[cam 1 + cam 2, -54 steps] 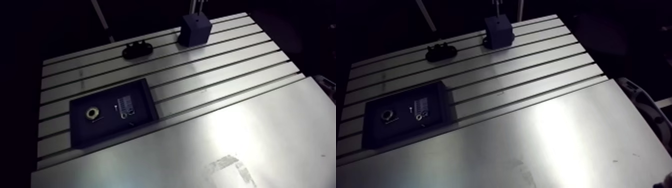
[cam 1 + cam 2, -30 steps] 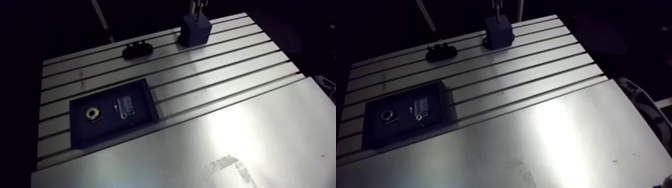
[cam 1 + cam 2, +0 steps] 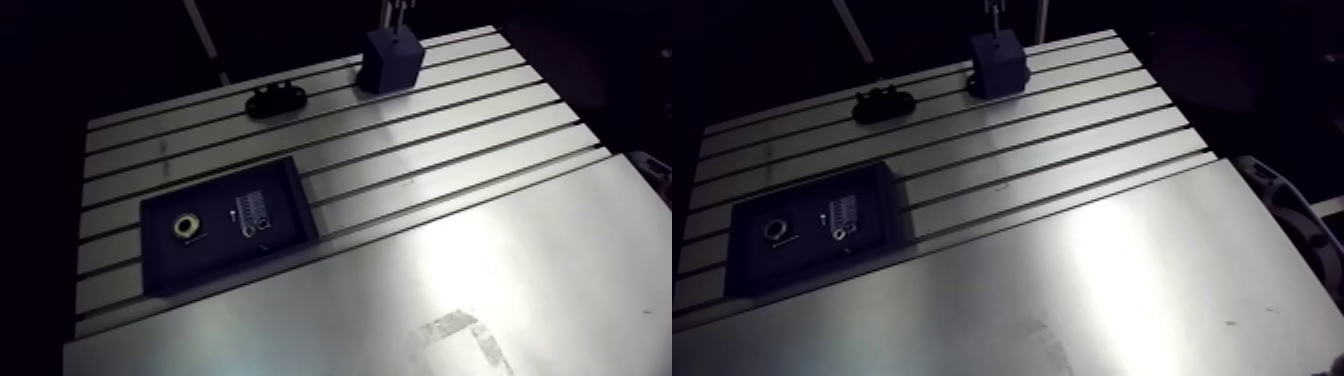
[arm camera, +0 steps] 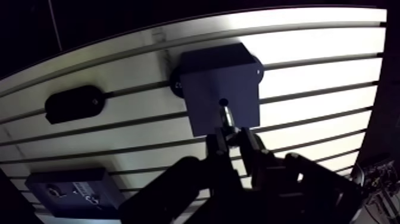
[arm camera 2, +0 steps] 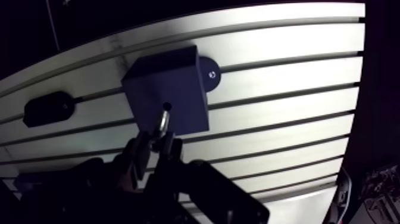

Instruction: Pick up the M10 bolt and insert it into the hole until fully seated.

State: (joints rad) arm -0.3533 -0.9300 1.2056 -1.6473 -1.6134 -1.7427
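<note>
Your dark tray (image 3: 160,272) on the table (image 3: 450,120) holds a ring (image 3: 184,226) and a few small parts (image 3: 251,212), too tiny to name. The gripper (image 4: 233,138) is clamped on the bolt (image 4: 227,119), whose tip is just at the hole (image 4: 222,102) in the block (image 4: 208,77). Tray, parts and block lie as they did earlier.

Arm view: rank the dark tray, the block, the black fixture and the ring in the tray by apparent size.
1. tray
2. block
3. black fixture
4. ring
The block and black fixture lie farther from the camera, so their true sizes are unsure.
</note>
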